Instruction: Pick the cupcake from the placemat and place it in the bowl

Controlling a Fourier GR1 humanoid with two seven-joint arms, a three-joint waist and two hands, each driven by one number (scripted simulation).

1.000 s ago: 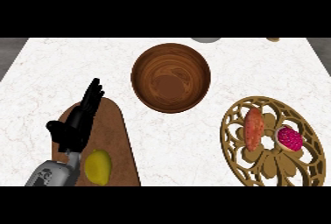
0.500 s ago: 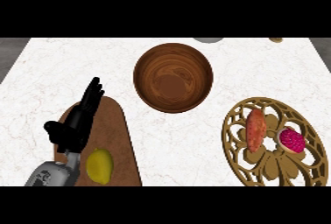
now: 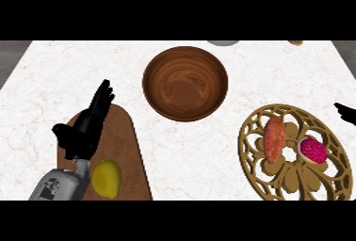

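Nearest, at the lower left, a grey left forearm (image 3: pixel 59 186) over a brown board (image 3: pixel 128 141), with a lemon (image 3: pixel 106 179) just beside it on that board; ends in the left hand (image 3: pixel 84 129), spread, with straight fingers (image 3: pixel 103 96) pointing away, holding nothing, above the board's far end; probably parked out of the way, being well apart from the cupcake. To the right, a gold lattice placemat (image 3: pixel 299 181) bearing the cupcake (image 3: pixel 313 149), pink-topped, toward the mat's right side, just beside a long orange food (image 3: pixel 274 140); not yet lifted, so the task judged to be at its start. Just beyond the mat, at the right edge, a dark sliver of the right hand (image 3: pixel 344 112); too little in view to tell whether spread or curled; likely the one meant for the pick, being near the cupcake and on its side. Farther on, mid-way across the white counter (image 3: pixel 69 70), the wooden bowl (image 3: pixel 201 61), upright, nothing in it, apart from both mat and board; set between the two arms, so a short carry leftward and away from the mat should serve. Farthest, at the top edge, a grey round thing (image 3: pixel 222 42) and a small tan one (image 3: pixel 297 42), both cut off and not identifiable.
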